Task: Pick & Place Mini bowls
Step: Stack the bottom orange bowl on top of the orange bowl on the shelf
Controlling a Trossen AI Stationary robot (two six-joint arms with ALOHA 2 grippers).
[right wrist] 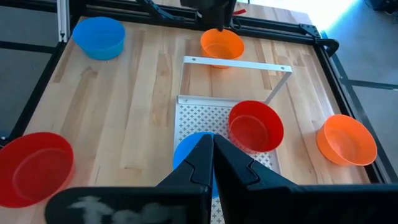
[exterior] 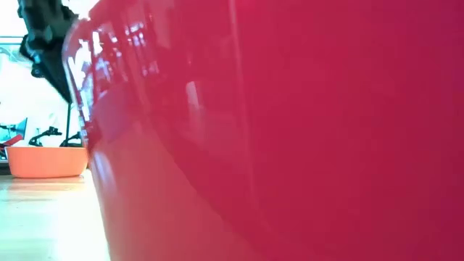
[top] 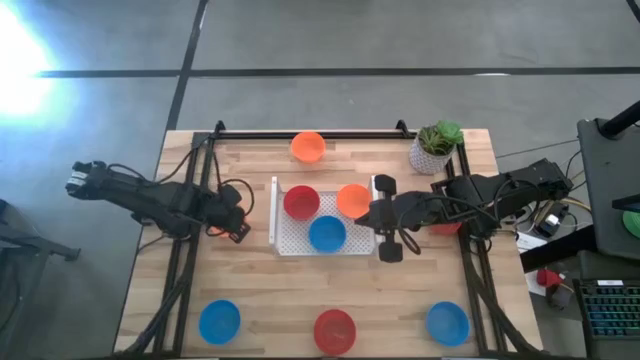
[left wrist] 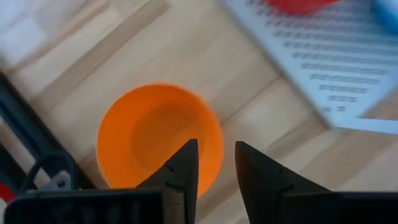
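An orange mini bowl [left wrist: 158,134] stands upright on the wood left of the white tray [top: 290,245]. My left gripper [left wrist: 216,149] points down at it, open, one finger over the bowl's inside and the other outside its rim; I cannot tell whether either touches. In the right wrist view this bowl [right wrist: 222,42] sits under that gripper. The tray holds a red bowl [top: 300,202], an orange bowl [top: 352,200] and a blue bowl [top: 326,233]. My right gripper [top: 372,213] hangs shut over the tray's right end, holding nothing.
Another orange bowl [top: 308,147] sits at the far edge beside a potted plant [top: 435,146]. Along the near edge stand a blue bowl [top: 219,322], a red bowl [top: 334,331] and a blue bowl [top: 447,323]. The red bowl [exterior: 290,130] fills the low view.
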